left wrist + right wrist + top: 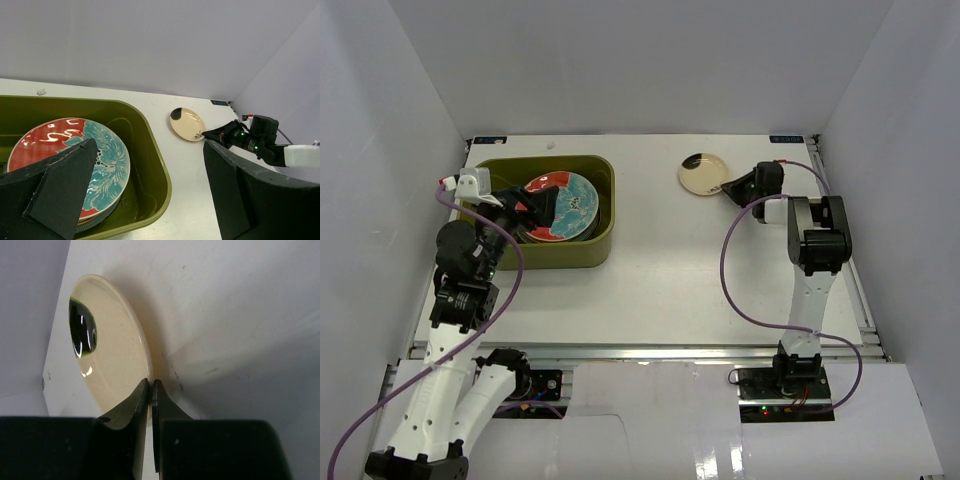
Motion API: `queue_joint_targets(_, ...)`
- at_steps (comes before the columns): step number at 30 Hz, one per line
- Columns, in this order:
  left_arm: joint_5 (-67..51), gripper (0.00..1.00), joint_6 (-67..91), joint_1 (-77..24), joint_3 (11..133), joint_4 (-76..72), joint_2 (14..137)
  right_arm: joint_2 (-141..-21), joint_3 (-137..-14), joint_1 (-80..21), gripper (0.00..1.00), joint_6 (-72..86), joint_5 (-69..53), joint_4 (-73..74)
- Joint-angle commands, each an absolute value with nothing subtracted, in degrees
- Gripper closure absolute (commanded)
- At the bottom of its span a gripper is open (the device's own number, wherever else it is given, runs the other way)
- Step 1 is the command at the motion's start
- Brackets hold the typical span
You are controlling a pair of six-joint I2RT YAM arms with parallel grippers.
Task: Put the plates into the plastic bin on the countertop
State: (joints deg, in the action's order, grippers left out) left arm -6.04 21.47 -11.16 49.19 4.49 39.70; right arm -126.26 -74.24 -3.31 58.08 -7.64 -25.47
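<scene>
Last one outside, I reckon: small round cream ceramic plate (pixel 703 174), upper right on white countertop (pixel 700 280). Right gripper (pixel 150 382) pressed together at its near rim, can't tell if rim's caught. Left gripper (pixel 527 205) spread wide over olive-green plastic bin (pixel 590 252), upper left. Next: secure pinch, lift, carry to bin.

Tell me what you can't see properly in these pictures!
- Plates under the red-teal plate, top view: it covers the stack, so they can't be counted.
- Plastic bin floor, left wrist view: the plates and the open left jaws hide most of it.
- Cream plate rim, right wrist view: the right jaws are shut right at it, but whether they pinch it is hidden.
- Dark mark on that plate: too blurry and shiny to name.
</scene>
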Motion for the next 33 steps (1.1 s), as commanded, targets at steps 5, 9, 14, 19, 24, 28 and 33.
queue_joint_targets(5,-8.35,0.02,22.50,-10.02,49.31,3.87,39.11,-102.71,-67.33,-5.00,0.92,48.37,-8.70,-32.17)
queue_joint_targets(9,-7.39,0.02,22.33,-9.93,49.39,3.87,38.41,-93.62,-69.16,-14.20,0.92,39.67,-6.95,-27.43)
queue_joint_targets(14,-4.84,0.02,21.80,-9.93,49.22,4.13,37.18,-94.65,-81.80,-27.39,0.92,34.46,-6.94,-19.00)
queue_joint_targets(19,-0.88,0.02,21.45,-9.93,49.39,5.18,34.98,-103.42,-94.37,-36.55,0.92,32.52,-3.70,-12.40)
queue_joint_targets(24,5.79,0.02,20.57,-10.11,49.57,5.98,33.49,-113.01,-109.38,-43.58,0.92,31.21,-1.50,-3.27)
queue_joint_targets(28,6.68,0.02,20.30,-10.28,49.66,6.50,33.14,-122.67,-119.69,-46.84,0.92,29.10,1.74,5.17)
queue_joint_targets(33,5.54,0.02,20.22,-10.46,49.57,6.15,33.13,-125.94,-120.24,-48.25,0.92,28.74,2.81,6.94)
